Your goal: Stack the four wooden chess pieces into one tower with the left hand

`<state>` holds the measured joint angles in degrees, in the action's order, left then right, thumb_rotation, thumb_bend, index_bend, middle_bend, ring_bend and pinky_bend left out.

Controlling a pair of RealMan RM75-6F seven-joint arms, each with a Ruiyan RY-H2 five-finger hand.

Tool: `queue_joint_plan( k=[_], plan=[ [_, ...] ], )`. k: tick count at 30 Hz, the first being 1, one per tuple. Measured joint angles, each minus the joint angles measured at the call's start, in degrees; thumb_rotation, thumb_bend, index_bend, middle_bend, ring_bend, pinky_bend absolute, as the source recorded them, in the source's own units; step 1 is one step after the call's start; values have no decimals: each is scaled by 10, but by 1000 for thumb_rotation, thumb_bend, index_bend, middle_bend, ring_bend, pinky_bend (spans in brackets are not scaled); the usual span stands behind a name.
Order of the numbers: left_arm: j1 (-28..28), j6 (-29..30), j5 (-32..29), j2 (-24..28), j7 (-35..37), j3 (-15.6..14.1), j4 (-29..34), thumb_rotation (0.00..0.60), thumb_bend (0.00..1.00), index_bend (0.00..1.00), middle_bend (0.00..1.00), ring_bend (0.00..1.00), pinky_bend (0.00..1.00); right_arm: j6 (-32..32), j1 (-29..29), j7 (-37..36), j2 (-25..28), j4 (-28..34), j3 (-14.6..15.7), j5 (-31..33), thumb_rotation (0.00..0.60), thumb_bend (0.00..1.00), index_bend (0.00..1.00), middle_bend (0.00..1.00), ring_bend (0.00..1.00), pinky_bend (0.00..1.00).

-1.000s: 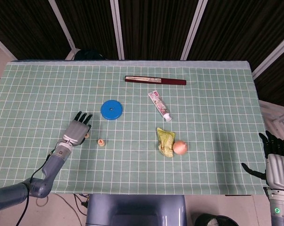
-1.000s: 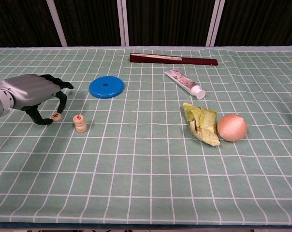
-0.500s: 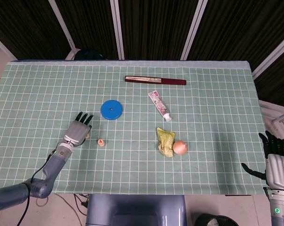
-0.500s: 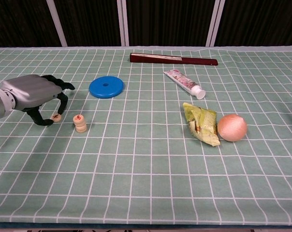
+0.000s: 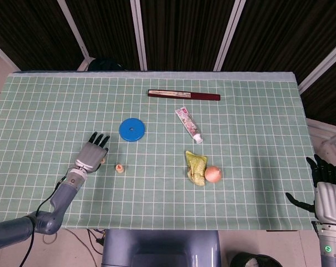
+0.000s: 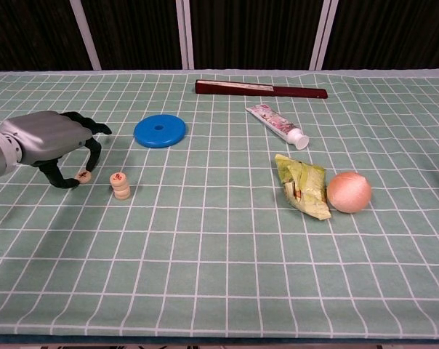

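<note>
A short stack of round wooden chess pieces (image 6: 121,186) stands on the green checked cloth, also seen in the head view as the stack (image 5: 119,167). One loose wooden piece (image 6: 83,175) lies flat just left of it. My left hand (image 6: 51,142) arches over that loose piece, thumb tip beside it and fingers curved down above it, without a clear grip. In the head view the left hand (image 5: 90,154) covers most of the loose piece. My right hand (image 5: 327,194) hangs off the table's right front corner, fingers spread, holding nothing.
A blue disc (image 6: 159,131) lies behind the stack. A toothpaste tube (image 6: 276,124) and a dark red folded fan (image 6: 261,89) lie further back. A green wrapper (image 6: 304,187) and an onion (image 6: 349,191) sit to the right.
The left hand has shifted only slightly over the loose piece. The stack and the right hand have not moved.
</note>
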<state>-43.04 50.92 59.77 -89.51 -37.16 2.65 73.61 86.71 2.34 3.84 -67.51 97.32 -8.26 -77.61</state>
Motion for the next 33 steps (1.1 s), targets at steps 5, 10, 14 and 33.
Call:
queue_joint_plan(
  k=[5,10,14,33],
  plan=[
    [-1,12,8,15,2,6,30,600,338,524,43,0,0,-1,0,0,0,0,0,0,600,232,81,13,0,0],
    [-1,25,12,38,3,14,71,600,339,524,43,0,0,0,0,0,0,0,0,-1,600,233,81,13,0,0],
    [-5,31,15,52,0,20,106,600,338,524,43,0,0,0,0,1,-1,-1,0,-1,600,232,81,13,0,0],
    [-20,41,5,56,-50,6,161,600,338,522,43,0,0,1,0,0,-1,-2,0,-2,600,233,81,13,0,0]
  ],
)
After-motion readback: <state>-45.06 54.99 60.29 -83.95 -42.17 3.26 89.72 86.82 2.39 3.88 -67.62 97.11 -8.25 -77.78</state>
